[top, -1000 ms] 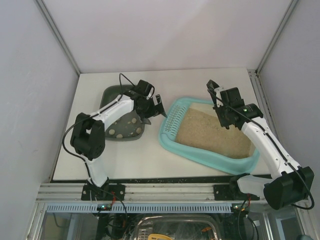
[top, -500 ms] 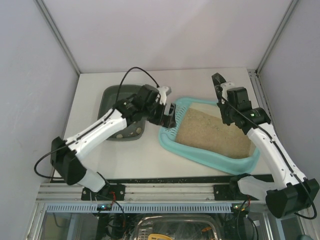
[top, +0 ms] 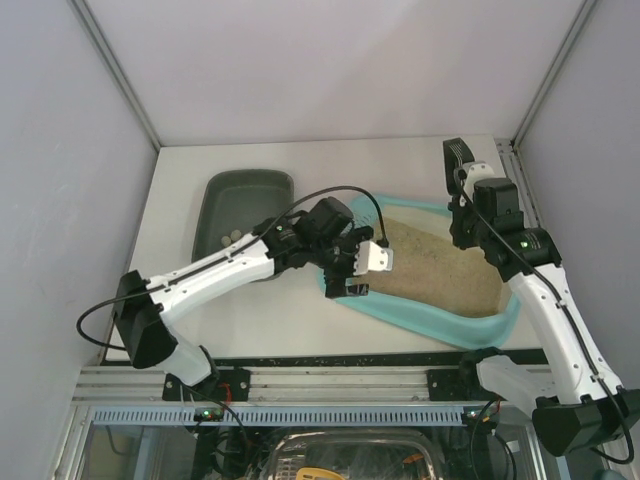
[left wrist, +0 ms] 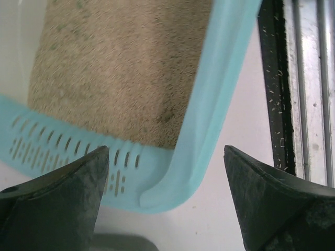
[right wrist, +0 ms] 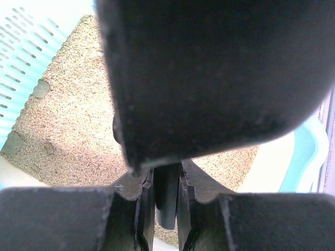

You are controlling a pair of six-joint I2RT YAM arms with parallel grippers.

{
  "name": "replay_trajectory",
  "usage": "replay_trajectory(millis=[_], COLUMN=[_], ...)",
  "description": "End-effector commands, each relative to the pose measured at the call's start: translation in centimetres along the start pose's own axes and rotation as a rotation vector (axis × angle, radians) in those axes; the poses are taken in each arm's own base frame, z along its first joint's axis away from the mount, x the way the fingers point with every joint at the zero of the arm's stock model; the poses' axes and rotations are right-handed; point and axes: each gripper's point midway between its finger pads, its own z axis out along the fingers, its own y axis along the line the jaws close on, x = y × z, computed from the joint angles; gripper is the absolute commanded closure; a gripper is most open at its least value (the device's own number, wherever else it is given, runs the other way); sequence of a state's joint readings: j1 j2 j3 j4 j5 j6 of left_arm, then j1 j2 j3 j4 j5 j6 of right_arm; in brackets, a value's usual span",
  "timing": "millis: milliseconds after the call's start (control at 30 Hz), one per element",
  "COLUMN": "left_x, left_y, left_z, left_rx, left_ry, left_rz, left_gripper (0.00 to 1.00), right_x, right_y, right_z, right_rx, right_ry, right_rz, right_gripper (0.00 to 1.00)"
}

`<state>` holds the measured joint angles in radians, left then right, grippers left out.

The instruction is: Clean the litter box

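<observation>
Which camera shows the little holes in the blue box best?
The left wrist view: the slotted end of the litter box runs across it, close, between the open fingers of the left gripper. The right wrist view catches a few slots in one corner, beside a dark tool. From above, the left gripper hides most of them.

White table (top: 400, 165) w/ pale grey walls (top: 330, 60) on 3 sides, alu rail (top: 330, 382) at near edge

In the top view the litter box (top: 440, 322) lies centre right on the table (top: 300, 160), with litter (top: 430, 265) inside and its grille end (left wrist: 63, 149) to the left. The smaller tray (top: 245, 190) sits just beside it, upper left. The left gripper (left wrist: 166, 151) hangs over the grille corner. The right gripper (right wrist: 163, 206), gripping a tool (right wrist: 209, 68), hangs over the box's upper right.
</observation>
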<state>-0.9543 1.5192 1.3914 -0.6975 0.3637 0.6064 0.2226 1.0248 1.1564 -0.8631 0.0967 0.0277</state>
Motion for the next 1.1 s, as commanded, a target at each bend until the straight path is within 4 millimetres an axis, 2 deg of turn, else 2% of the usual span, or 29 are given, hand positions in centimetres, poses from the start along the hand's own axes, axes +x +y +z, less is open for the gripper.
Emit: replay_trajectory(millis=[0, 167, 333, 500, 600, 733, 867, 933, 1067], left_x=[-2.9, -2.1, 0.2, 2.7, 2.9, 3.5, 4.9, 5.8, 7.1], left_y=[-1.8, -3.5, -4.3, -3.5, -2.6, -0.4, 1.7, 3.1, 6.0], left_z=[0.7, 1.9, 3.4, 5.5, 5.7, 6.1, 6.0, 5.7, 5.0], left_rx=[0.114, 0.217, 0.294, 0.387, 0.431, 0.39, 0.37, 0.364, 0.316], left_ry=[-0.123, -0.146, -0.096, 0.032, 0.048, 0.063, 0.119, 0.15, 0.187], left_rz=[0.243, 0.315, 0.399, 0.404, 0.351, 0.346, 0.354, 0.355, 0.378], left_gripper=[0.06, 0.06, 0.08, 0.28, 0.3, 0.34, 0.51, 0.54, 0.54], right_x=[-1.0, -1.0, -0.9, -1.0, -1.4, -1.8, -1.8, -1.2, 1.4], right_y=[-0.4, -1.3, -1.7, -1.7, -1.4, -1.0, -0.5, 0.4, 3.4], right_z=[-0.9, -1.4, -1.8, -1.8, -1.8, -1.6, -1.6, -1.4, -0.9], right_rx=[0.008, 0.028, 0.025, 0.008, -0.028, -0.056, -0.084, -0.133, -0.274], right_ry=[-0.068, -0.08, -0.089, -0.103, -0.116, -0.127, -0.12, -0.09, -0.009], right_rz=[0.044, 0.061, 0.083, 0.125, 0.177, 0.212, 0.214, 0.197, 0.146], right_gripper=[1.0, 1.0, 1.0, 1.0, 1.0, 1.0, 1.0, 1.0, 1.0])
